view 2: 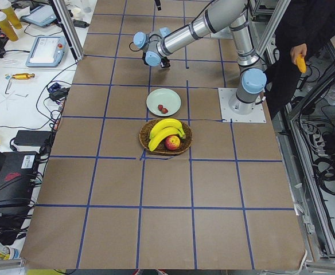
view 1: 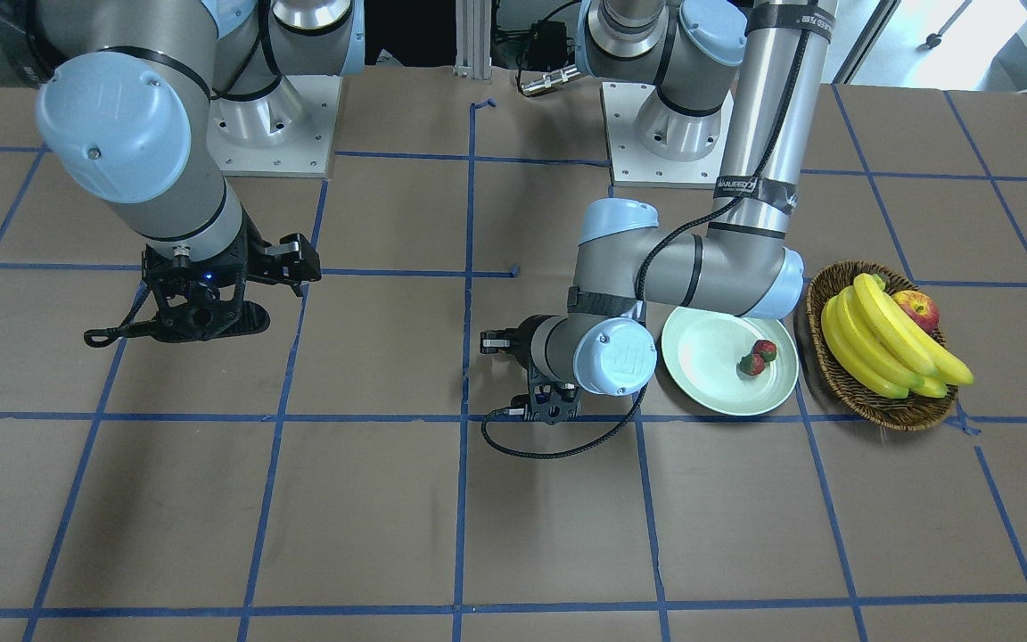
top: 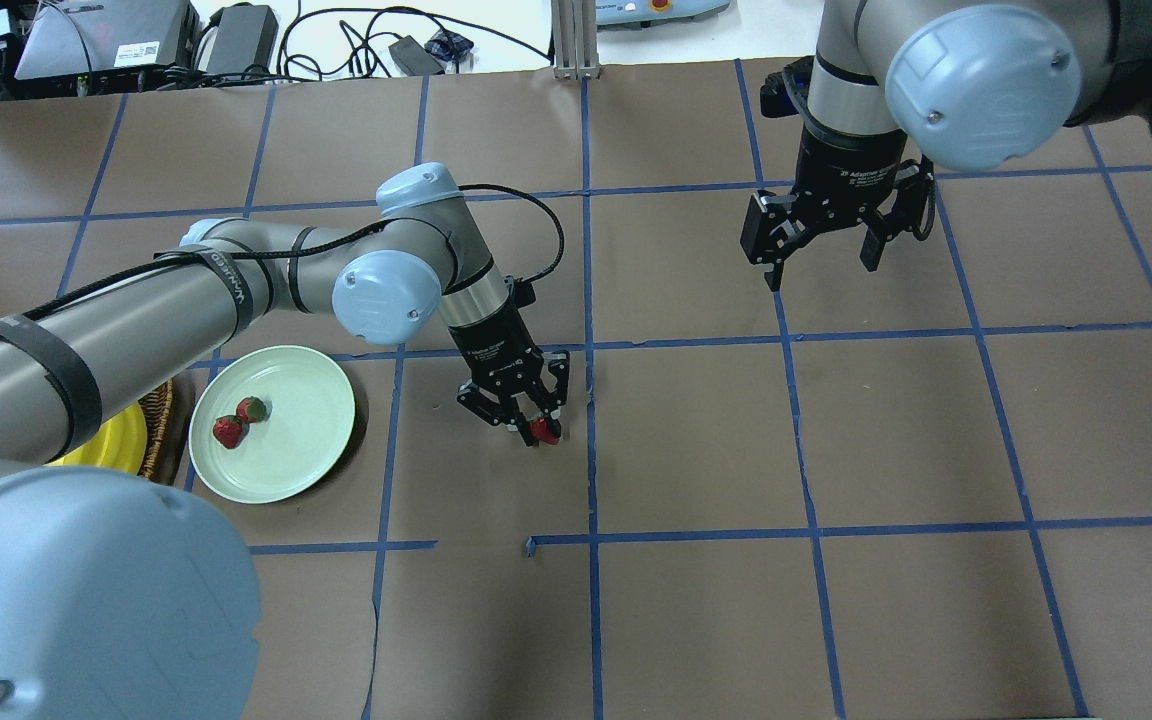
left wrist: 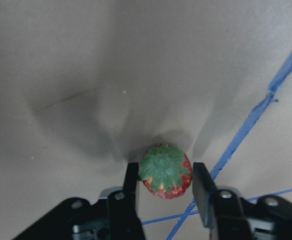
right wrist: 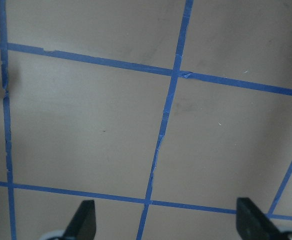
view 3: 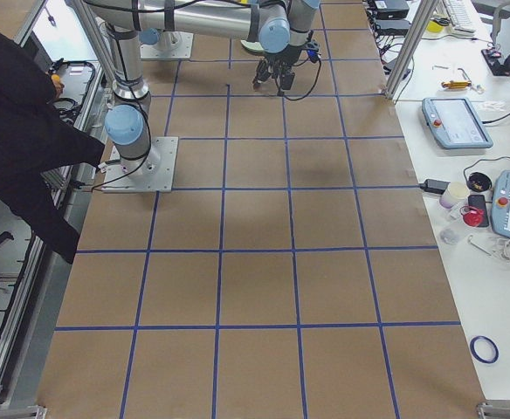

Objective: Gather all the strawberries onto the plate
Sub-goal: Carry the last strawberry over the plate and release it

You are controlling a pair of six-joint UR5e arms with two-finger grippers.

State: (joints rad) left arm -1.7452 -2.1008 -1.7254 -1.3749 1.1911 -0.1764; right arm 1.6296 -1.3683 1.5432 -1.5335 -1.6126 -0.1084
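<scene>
Near the middle of the overhead view, the left gripper (top: 539,428) points down at the brown table (top: 836,600). Its fingers (left wrist: 132,182) are closed in narrow on the third strawberry (left wrist: 164,171), pressing it from both sides with its green top facing the wrist camera. I cannot tell whether the fruit touches the paper or sits just above it. It is right beside a blue tape line, a little to the right of the plate in that view.

The plate (top: 306,460) lies at the lower left of the overhead view, flat on the table. Two strawberries (top: 228,431) sit touching each other on its left half.

In the front-facing view the wicker basket (view 1: 906,415) stands just beside the plate at the right of the frame. It holds a bunch of bananas (view 1: 879,343) and an apple (view 1: 917,309).

The right gripper (top: 824,272) hangs at the upper right of the overhead view, well apart from the plate. Its fingers (right wrist: 85,220) are spread wide with nothing between them, only taped table below.

A person in dark clothes stands at the upper right edge of the left-side view.
</scene>
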